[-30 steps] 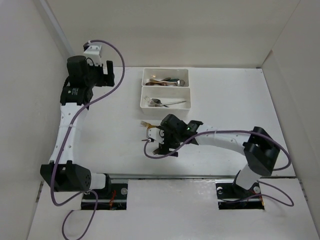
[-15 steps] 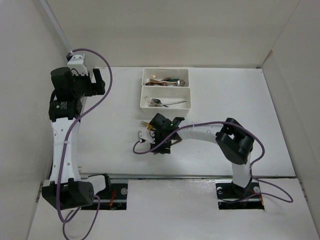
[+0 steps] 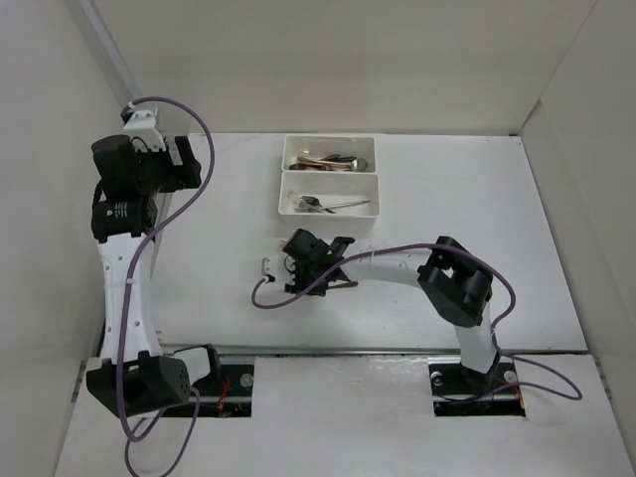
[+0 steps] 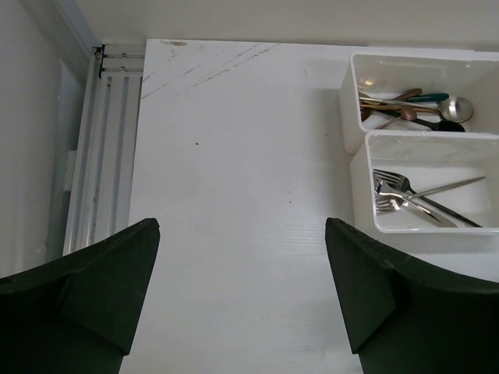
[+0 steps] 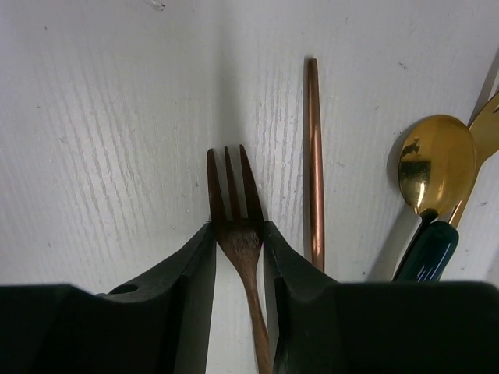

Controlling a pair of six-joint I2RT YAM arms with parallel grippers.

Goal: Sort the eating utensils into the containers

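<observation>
In the right wrist view my right gripper is shut on the head of a brown fork that lies on the table, one jaw touching each side. Beside it lie a copper handle, a gold spoon with a dark green handle, and a gold utensil at the frame edge. From above, the right gripper sits just in front of the two white trays. The far tray holds spoons and the near tray holds forks. My left gripper hangs open over bare table at the far left.
White walls enclose the table on the left, back and right. A metal rail runs along the left edge. A purple cable loops down beside the right wrist. The arm bases stand at the near edge.
The right wrist has slid left and its jaws have closed from wide open onto the brown fork. The left arm has swung further left, still open.
</observation>
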